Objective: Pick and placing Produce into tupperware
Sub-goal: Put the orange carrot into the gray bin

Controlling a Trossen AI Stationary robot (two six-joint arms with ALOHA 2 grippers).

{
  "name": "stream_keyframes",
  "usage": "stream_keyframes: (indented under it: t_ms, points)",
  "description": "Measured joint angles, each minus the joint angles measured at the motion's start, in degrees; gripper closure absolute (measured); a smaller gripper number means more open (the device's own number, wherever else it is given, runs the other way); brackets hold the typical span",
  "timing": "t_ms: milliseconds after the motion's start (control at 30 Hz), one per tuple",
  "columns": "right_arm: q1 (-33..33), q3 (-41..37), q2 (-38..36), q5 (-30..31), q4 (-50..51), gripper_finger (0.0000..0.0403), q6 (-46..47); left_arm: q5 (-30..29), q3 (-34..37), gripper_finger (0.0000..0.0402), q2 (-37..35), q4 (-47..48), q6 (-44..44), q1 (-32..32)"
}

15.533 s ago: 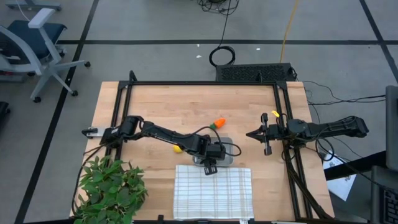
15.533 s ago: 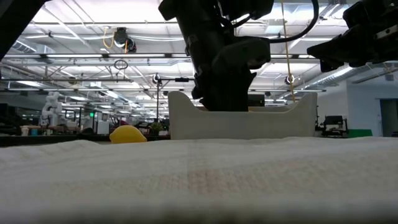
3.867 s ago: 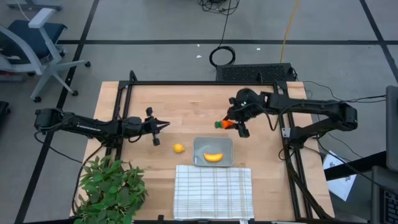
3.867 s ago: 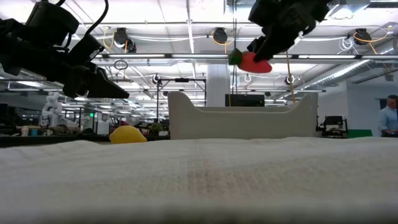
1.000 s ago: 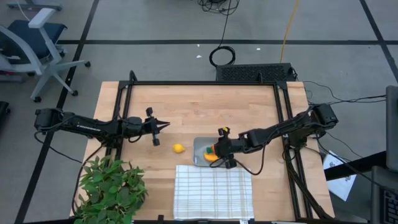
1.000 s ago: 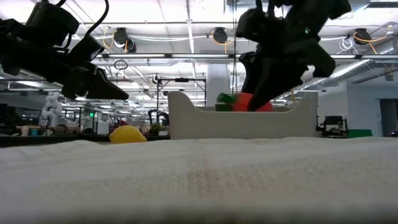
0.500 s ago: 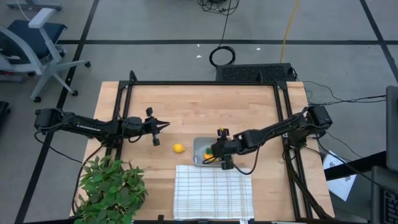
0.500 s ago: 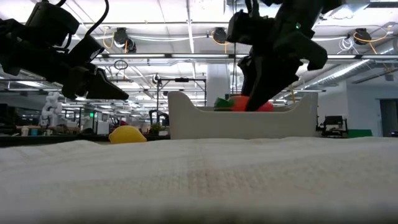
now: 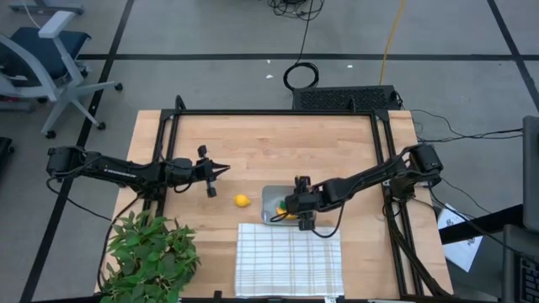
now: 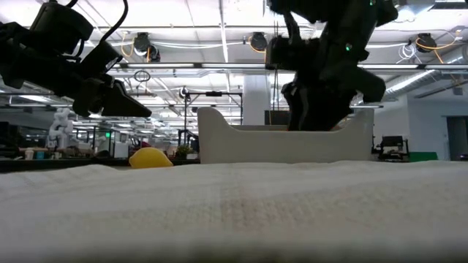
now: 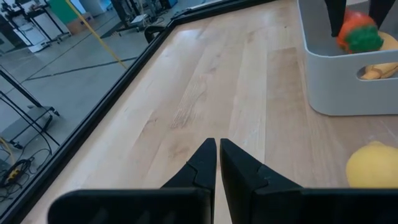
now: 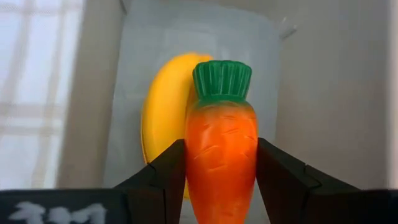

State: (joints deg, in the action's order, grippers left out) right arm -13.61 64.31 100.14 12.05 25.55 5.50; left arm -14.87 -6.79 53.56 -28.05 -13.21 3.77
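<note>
Your right gripper was down inside the tupperware, its fingers clamped on the carrot, whose green top pointed away from the wrist. The banana lay on the container floor under and beside the carrot. The small round yellow fruit sat on the table at 9 o'clock from the tupperware, just beside it. Your left gripper waited at 10 o'clock from that fruit, fingers pressed together, holding nothing.
</note>
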Motion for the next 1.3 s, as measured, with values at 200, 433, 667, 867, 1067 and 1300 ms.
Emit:
stream_keyframes:
  t_ms: [200,433,667,867,1067,1300]
  points:
    - [0.4,0.0,0.7,0.2,-0.3,0.025,-0.2,0.0,0.0,0.0376,0.0,0.0,0.1,0.0]
    - [1.8,0.0,0.7,-0.1,0.0,0.0251,0.0,0.0,0.0,0.0376,0.0,-0.1,0.6,0.0]
    - [2.8,0.0,0.8,-1.4,0.7,0.0249,1.4,1.6,0.0,0.0376,0.0,0.0,1.3,0.0]
    - [2.7,-0.1,0.8,-1.8,1.2,0.0247,1.8,1.9,0.0,0.0376,0.0,0.0,1.3,0.0]
    - [2.7,-0.1,0.8,-1.8,1.3,0.024,2.2,1.9,0.0,0.0376,0.0,0.0,1.3,0.0]
    - [2.7,-0.1,0.7,-3.5,1.3,0.0238,1.8,1.9,0.0,0.0376,0.0,0.0,1.3,0.0]
